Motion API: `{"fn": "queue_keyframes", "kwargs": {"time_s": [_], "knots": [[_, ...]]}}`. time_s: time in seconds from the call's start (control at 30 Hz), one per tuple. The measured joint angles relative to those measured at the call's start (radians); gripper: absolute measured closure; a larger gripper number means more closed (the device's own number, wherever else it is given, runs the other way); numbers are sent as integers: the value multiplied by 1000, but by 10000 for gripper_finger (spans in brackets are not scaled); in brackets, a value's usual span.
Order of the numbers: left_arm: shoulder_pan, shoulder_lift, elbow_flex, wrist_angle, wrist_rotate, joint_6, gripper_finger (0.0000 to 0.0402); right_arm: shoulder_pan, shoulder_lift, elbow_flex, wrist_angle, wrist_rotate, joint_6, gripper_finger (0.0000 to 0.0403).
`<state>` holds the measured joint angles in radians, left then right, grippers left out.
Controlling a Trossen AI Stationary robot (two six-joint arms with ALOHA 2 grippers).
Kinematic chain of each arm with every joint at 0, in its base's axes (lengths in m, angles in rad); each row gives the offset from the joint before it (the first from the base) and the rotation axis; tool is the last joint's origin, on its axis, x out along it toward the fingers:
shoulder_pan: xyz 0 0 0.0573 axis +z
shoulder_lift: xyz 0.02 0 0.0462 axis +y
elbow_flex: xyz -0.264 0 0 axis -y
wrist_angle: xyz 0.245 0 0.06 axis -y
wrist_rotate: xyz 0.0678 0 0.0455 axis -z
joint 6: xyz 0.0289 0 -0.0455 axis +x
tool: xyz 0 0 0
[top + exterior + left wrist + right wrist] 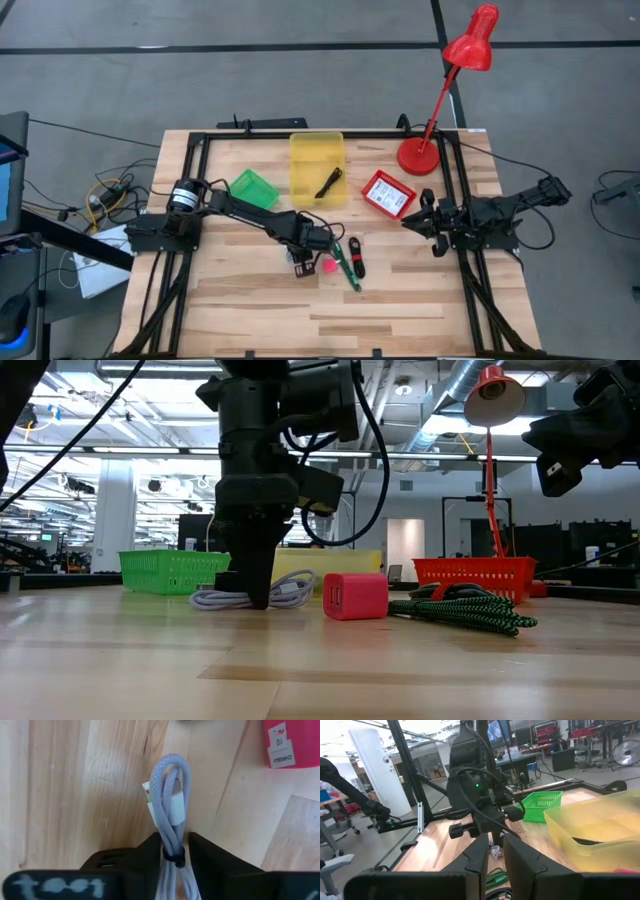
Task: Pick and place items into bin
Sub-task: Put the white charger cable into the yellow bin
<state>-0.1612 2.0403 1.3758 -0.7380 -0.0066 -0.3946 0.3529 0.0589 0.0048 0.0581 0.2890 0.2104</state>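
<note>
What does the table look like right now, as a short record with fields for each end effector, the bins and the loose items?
left end effector: down at table centre, closed on the coiled grey cable
right end effector: waiting at the table's right side, holding nothing
bins: yellow bin with one black item inside; green basket; red basket
loose items: pink block, green-black cable
other: red desk lamp

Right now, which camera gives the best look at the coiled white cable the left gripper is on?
The left wrist view: the white cable fills the frame, with the left gripper closed around its tied end. The low view shows its loops flat on the table. The high view mostly hides it under the arm; the right wrist view shows only a scrap.
</note>
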Motion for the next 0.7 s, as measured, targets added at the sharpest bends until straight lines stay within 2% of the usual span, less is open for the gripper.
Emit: {"fn": "queue_keyframes", "kwargs": {"time_s": [0.1, 0.27, 0.5, 0.7], "knots": [[0, 0, 0, 0, -1, 5, 330, 0, 0, 0, 0, 0, 0, 349], [-6, 5, 22, -4, -7, 24, 384, 0, 0, 0, 0, 0, 0, 349], [-26, 10, 87, -40, -50, 44, 381, 0, 0, 0, 0, 0, 0, 349], [-35, 10, 227, -217, -192, 101, 386, 0, 0, 0, 0, 0, 0, 349]]}}
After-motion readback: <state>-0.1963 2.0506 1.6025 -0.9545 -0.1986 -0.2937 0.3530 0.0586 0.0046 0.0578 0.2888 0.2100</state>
